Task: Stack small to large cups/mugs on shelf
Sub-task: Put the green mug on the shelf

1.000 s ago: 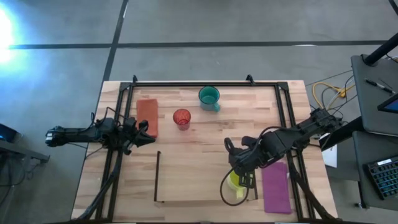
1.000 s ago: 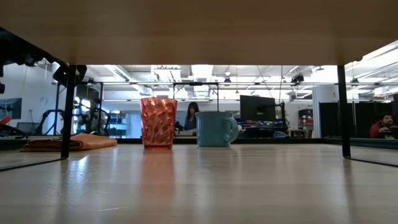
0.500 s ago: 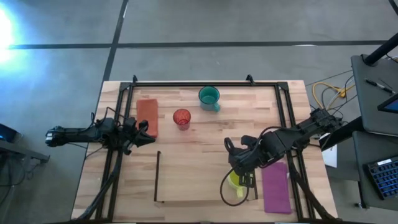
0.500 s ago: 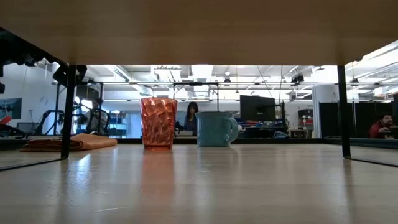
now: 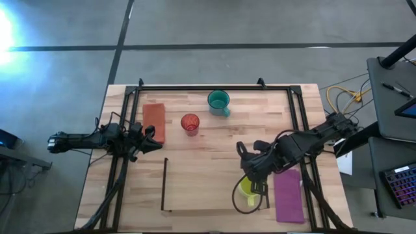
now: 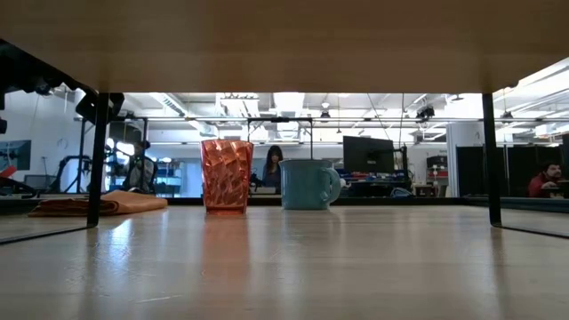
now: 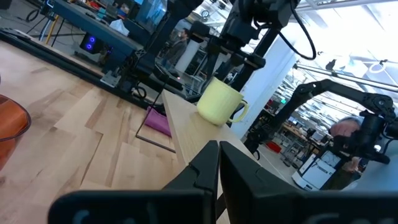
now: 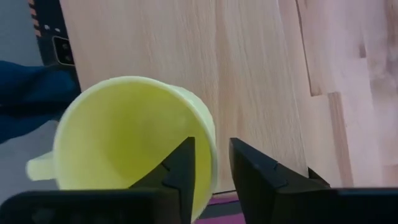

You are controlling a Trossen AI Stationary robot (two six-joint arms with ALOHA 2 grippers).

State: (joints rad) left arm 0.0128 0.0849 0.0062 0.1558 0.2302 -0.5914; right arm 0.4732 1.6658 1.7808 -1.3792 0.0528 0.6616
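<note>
The yellow mug [image 5: 246, 190] stands upright on the right end of the shelf [image 5: 201, 185], a light wood board edged by a thin black wire frame; it also shows in the left wrist view [image 7: 217, 102]. My right gripper [image 5: 255, 184] hangs over it, open, one finger inside the mug [image 8: 124, 137] and one outside, with wood showing between the outer finger and the wall. The red cup [image 5: 190, 123] and the teal mug [image 5: 218, 101] stand on the table at the far middle. My left gripper [image 5: 155, 139] waits shut at the table's left.
An orange cloth [image 5: 154, 120] lies at the far left, next to my left gripper. A purple cloth [image 5: 289, 195] lies right of the shelf's right end. The larger black frame [image 5: 195, 86] runs round the table. People sit in the room behind [image 6: 273, 166].
My right gripper has risen slightly. The yellow mug has stayed in place on the shelf.
</note>
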